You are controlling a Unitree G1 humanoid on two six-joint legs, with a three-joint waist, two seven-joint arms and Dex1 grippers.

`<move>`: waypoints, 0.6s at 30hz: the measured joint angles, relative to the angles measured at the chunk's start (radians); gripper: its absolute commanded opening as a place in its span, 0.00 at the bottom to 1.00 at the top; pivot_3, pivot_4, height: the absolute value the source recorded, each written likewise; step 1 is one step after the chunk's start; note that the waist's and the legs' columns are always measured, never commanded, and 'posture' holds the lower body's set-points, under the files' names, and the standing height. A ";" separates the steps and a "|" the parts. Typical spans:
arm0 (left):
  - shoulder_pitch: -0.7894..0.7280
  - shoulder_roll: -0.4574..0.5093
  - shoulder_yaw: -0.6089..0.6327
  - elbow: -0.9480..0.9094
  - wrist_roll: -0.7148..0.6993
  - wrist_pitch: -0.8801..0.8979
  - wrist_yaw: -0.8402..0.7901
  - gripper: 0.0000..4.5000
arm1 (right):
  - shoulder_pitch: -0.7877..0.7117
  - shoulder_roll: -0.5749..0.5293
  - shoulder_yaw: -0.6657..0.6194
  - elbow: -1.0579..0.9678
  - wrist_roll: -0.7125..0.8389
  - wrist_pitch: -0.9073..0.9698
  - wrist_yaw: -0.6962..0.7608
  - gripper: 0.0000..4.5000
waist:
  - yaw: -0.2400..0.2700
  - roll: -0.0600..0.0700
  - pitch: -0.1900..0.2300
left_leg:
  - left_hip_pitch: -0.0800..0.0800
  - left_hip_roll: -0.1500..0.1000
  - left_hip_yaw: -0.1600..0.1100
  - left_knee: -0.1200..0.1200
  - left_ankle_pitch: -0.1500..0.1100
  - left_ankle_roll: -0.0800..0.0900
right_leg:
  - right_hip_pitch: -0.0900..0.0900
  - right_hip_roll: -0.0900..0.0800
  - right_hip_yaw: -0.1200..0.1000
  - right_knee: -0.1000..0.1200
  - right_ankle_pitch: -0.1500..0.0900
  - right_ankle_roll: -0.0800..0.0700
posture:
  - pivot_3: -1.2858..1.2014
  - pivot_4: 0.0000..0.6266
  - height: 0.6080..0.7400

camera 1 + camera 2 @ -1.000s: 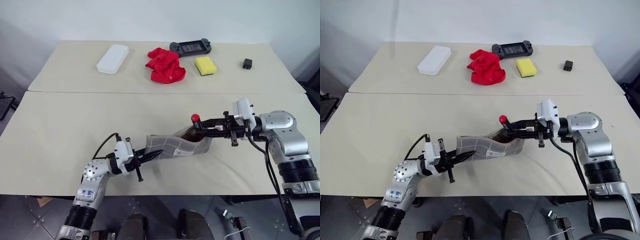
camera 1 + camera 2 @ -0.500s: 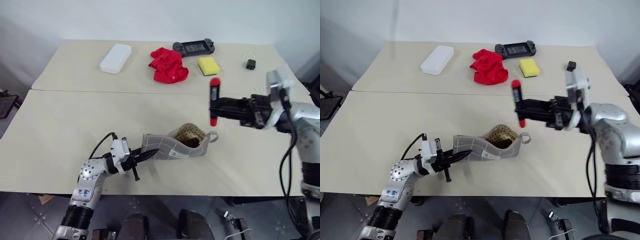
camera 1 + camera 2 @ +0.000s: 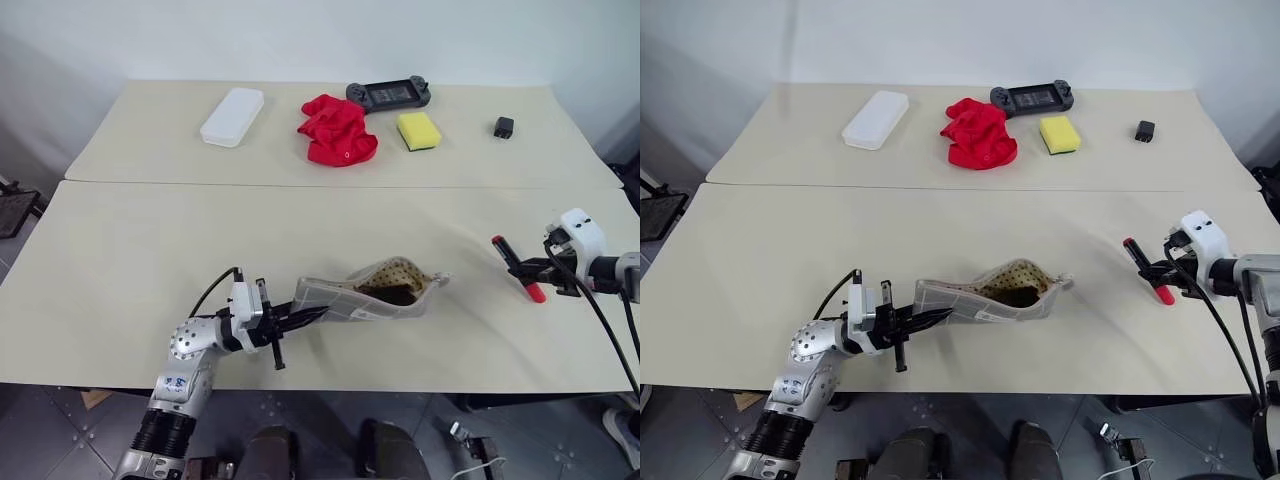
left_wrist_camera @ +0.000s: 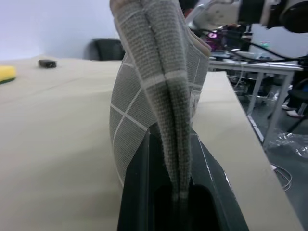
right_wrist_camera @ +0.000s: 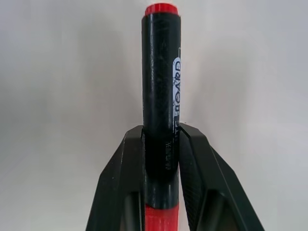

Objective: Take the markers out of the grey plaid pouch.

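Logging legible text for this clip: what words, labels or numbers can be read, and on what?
"BOARD": white print along the black barrel of the marker, running lengthwise.
A second line of print lower on that barrel, between the right gripper fingers: too dark to read.
White label on the pouch: too small to read.

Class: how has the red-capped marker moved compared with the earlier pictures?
Yes: the red-capped marker, clamped in the right end effector, went right, away from the grey plaid pouch.

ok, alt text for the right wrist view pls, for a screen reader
Two black fingers of the right gripper clamp a black marker with red ends, white lettering along its barrel. Behind it is the plain pale table.
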 measured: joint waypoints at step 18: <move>-0.027 -0.019 -0.005 0.071 0.025 -0.040 -0.001 0.00 | 0.168 0.021 -0.284 -0.084 0.113 -0.230 0.126 0.99 | 0.002 0.000 0.000 | 0.000 -0.002 -0.001 0.000 0.000 0.000 | 0.001 0.000 0.000 -0.001 0.001 0.001 | 0.52 0.24 1.00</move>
